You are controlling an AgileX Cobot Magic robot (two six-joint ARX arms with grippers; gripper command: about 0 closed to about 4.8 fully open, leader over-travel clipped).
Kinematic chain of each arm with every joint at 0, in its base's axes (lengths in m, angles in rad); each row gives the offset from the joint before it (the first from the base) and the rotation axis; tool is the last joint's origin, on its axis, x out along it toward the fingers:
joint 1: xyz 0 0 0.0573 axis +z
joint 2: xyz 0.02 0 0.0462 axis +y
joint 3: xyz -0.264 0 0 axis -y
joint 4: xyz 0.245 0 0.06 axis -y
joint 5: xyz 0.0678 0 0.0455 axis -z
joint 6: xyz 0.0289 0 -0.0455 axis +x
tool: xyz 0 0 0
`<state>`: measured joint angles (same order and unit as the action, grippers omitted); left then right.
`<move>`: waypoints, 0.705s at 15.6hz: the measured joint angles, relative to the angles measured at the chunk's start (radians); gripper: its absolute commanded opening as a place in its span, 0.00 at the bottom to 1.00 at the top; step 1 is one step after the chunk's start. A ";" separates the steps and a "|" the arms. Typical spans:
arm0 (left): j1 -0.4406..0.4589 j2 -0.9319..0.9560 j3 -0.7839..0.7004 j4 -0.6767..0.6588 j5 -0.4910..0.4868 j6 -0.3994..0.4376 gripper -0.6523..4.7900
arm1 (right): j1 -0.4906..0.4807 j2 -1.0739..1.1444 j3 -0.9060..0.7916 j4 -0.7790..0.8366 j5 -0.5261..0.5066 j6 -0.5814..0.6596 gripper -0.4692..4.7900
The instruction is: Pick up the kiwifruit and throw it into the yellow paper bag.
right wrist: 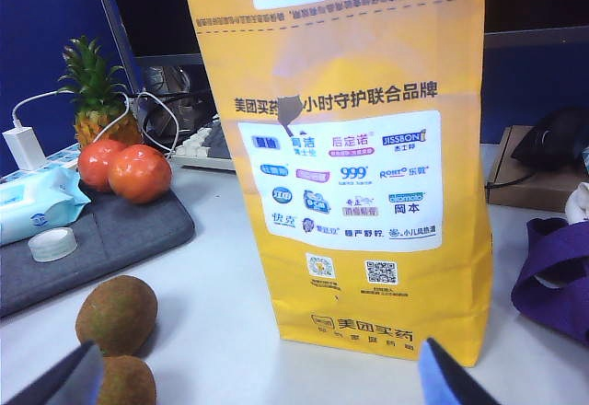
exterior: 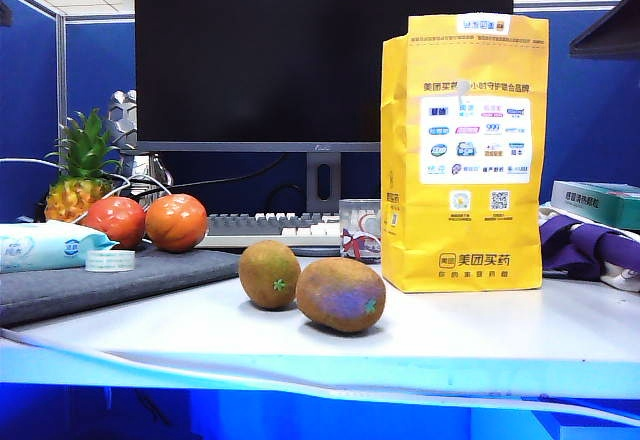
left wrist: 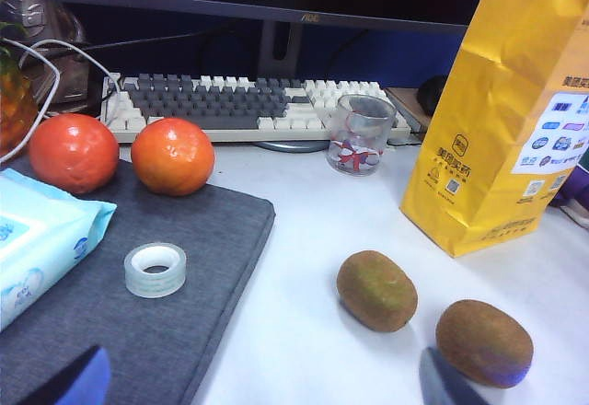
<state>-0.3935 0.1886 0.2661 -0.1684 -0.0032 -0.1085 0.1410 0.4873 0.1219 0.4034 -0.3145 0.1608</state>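
- Left gripper [left wrist: 267,377]: jaws apart, empty, held above white table [left wrist: 313,331], pointing level, short of larger brown oval kiwifruit w/ purplish sheen [left wrist: 484,341].
- Right gripper [right wrist: 258,377]: jaws wide, empty, facing tall yellow paper bag [right wrist: 354,147].
- Kiwifruit lies beside smaller olive kiwi [left wrist: 376,290], near bag front.

kiwifruit [right wrist: 127,380] cut off by frame edge | left gripper [left wrist: 267,377] only fingertips visible | right gripper [right wrist: 258,376] likewise

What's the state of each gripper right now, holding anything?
Left gripper: open, empty, above the table short of the kiwifruit.
Right gripper: open, empty, facing the yellow paper bag.
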 measured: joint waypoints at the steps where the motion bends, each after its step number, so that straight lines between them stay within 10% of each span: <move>1: 0.000 0.000 0.000 0.000 0.000 0.000 1.00 | 0.000 0.000 0.000 0.000 0.000 0.000 1.00; 11: 0.000 0.257 0.182 0.018 0.174 -0.014 1.00 | 0.012 0.000 0.014 0.059 -0.081 0.111 1.00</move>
<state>-0.3939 0.4458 0.4477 -0.1501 0.1703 -0.1230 0.1532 0.4870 0.1364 0.4625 -0.3958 0.2714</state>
